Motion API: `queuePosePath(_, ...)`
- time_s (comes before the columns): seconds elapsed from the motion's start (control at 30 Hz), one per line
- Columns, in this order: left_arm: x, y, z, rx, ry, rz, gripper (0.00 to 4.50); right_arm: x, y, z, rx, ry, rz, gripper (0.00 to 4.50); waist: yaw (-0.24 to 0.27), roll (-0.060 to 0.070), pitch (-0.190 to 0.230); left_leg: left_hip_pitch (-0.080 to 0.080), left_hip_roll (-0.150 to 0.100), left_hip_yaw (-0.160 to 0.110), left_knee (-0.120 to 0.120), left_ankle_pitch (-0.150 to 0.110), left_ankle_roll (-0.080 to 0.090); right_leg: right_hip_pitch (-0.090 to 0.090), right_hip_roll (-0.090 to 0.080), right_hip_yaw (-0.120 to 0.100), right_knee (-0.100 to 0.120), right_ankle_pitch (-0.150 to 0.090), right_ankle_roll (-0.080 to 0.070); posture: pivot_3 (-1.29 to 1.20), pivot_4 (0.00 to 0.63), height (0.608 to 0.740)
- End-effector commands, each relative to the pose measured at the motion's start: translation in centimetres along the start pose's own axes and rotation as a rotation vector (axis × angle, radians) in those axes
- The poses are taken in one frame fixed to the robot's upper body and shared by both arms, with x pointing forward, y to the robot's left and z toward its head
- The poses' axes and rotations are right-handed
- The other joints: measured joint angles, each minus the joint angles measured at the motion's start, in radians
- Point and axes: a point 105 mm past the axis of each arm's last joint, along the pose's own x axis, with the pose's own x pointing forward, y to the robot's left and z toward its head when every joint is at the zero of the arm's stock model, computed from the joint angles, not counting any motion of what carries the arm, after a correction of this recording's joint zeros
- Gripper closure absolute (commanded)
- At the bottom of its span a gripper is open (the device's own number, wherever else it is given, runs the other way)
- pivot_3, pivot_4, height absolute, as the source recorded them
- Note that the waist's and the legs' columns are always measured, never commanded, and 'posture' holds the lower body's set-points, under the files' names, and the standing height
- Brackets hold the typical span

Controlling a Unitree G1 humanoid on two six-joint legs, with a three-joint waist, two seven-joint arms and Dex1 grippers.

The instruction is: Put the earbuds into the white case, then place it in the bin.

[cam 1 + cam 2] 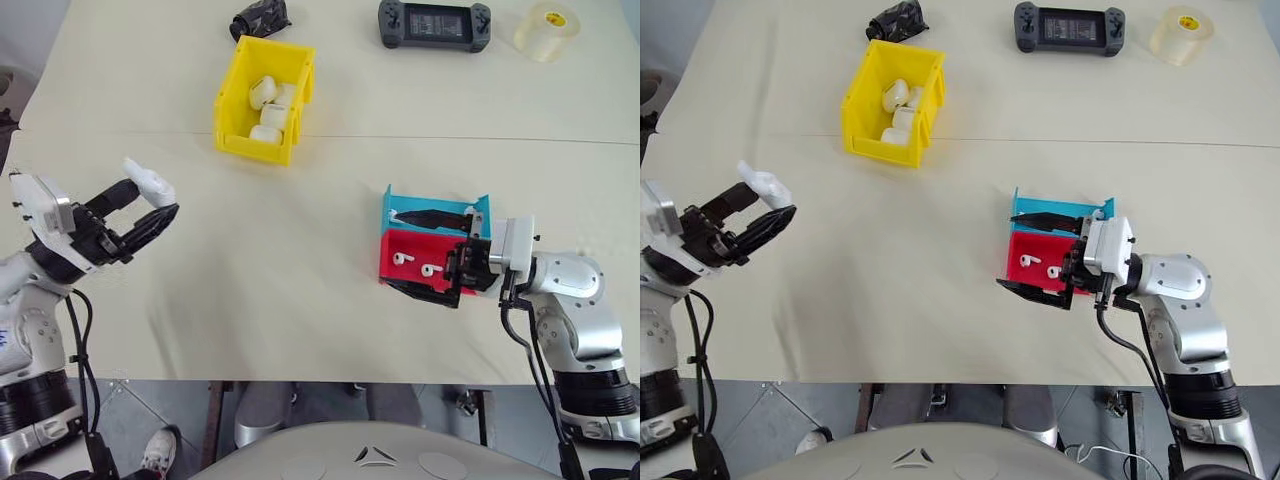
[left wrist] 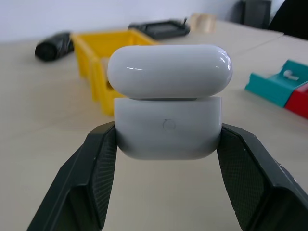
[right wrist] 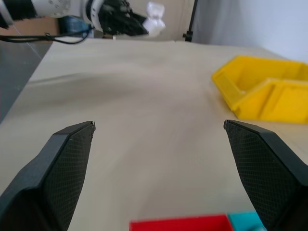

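My left gripper (image 1: 158,203) is shut on the white case (image 1: 150,183), held above the table at the left. In the left wrist view the case (image 2: 168,101) sits between both black fingers, with its lid open. Two earbuds (image 1: 403,258) lie in the red tray (image 1: 392,270) at the right. My right gripper (image 1: 392,250) is open and points left. One of its fingers is over the blue tray (image 1: 482,211) and the other is at the red tray's near edge. The yellow bin (image 1: 232,98) stands at the back left of centre and holds several white cases.
A black game controller (image 1: 434,23), a translucent tape roll (image 1: 546,28) and a crumpled black object (image 1: 260,17) lie along the far side of the table. The cloth-covered table's front edge runs just below both grippers.
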Motion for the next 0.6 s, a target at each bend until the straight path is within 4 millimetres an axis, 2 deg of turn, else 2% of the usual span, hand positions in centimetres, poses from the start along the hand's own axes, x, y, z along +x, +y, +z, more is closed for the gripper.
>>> queuePosePath(0.03,1.4,-4.0,0.5,0.066,-0.094,-0.159,1.74,-1.5,-0.4,0.8,-0.039,0.019,-0.049,0.00,0.001,0.000,0.000,0.000,0.000,0.000,0.000,0.000,0.000,0.000,0.000,0.000,0.000,0.000,0.000,0.00,0.150,0.740)
queuePosePath(0.2,2.4,-8.2,-1.1,0.070,-0.135,-0.292,1.74,-4.0,-0.5,0.9,-0.049,0.086,-0.125,0.00,0.009,0.000,0.000,0.000,0.000,0.000,0.000,-0.001,0.002,0.000,0.000,0.000,-0.001,0.000,0.000,0.00,0.150,0.740)
queuePosePath(0.27,3.7,-10.7,-1.4,0.094,-0.191,-0.377,1.74,-5.8,-0.3,1.1,-0.056,0.136,-0.180,0.00,0.015,0.000,0.000,0.000,0.000,0.000,0.000,-0.001,0.002,0.001,0.000,0.000,-0.002,0.000,0.000,0.00,0.150,0.740)
queuePosePath(0.4,5.5,-14.3,-0.8,0.103,-0.290,-0.532,1.74,-9.2,0.4,1.5,-0.060,0.237,-0.264,0.00,0.027,0.000,0.000,0.000,-0.001,0.001,0.000,-0.001,0.003,0.002,0.000,0.000,-0.004,0.001,0.001,0.00,0.150,0.740)
queuePosePath(0.6,6.5,-17.0,0.8,0.076,-0.459,-0.723,1.74,-12.9,2.2,2.0,-0.032,0.375,-0.318,0.00,0.015,0.001,-0.001,0.001,0.001,0.003,0.000,-0.001,0.003,0.002,0.002,0.002,-0.004,0.001,0.002,0.00,0.150,0.740)
